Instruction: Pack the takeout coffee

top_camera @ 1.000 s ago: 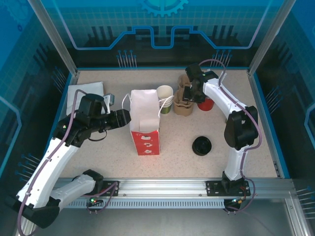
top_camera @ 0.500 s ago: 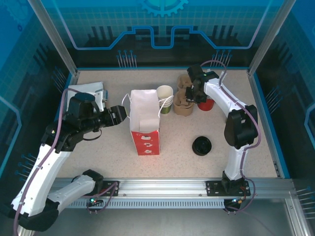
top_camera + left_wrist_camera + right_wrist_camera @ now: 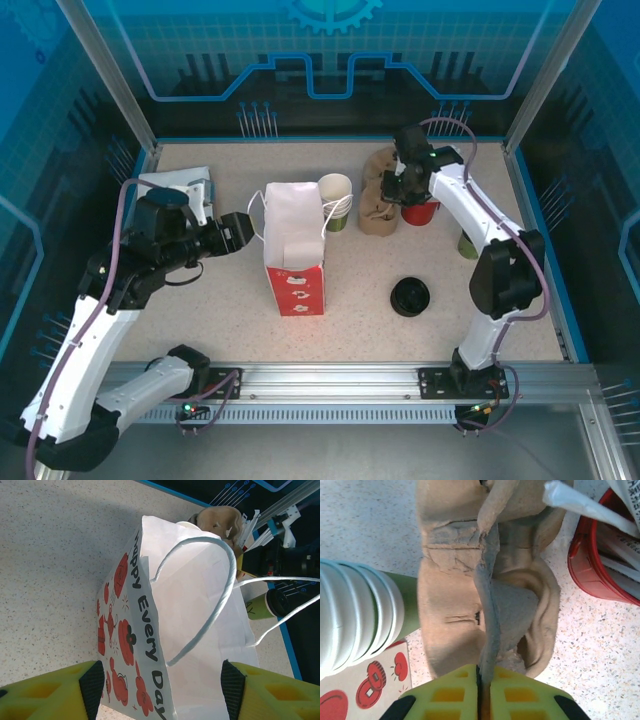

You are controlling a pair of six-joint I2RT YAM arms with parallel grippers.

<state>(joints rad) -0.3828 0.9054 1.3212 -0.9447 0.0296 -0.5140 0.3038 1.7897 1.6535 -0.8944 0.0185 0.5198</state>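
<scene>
The takeout coffee (image 3: 467, 243), a green cup with a black lid, stands at the right, partly behind my right arm; it also shows past the bag in the left wrist view (image 3: 267, 605). A white paper bag (image 3: 293, 250) with red prints stands open mid-table. My left gripper (image 3: 236, 235) is open at the bag's left side, its pads (image 3: 92, 687) level with the bag's top rim. My right gripper (image 3: 398, 190) is shut on the thin middle rib of a brown pulp cup carrier (image 3: 470, 605), which sits to the right of the bag (image 3: 378, 215).
A stack of lidless cups (image 3: 335, 200) stands between the bag and the carrier. A red tub (image 3: 421, 212) of packets sits right of the carrier. Black lids (image 3: 410, 297) lie front right. A white packet (image 3: 178, 185) lies back left.
My right gripper closed on the carrier's rib, and that arm's elbow swung right, uncovering the green cup. My left arm drew back to the left, a little away from the bag.
</scene>
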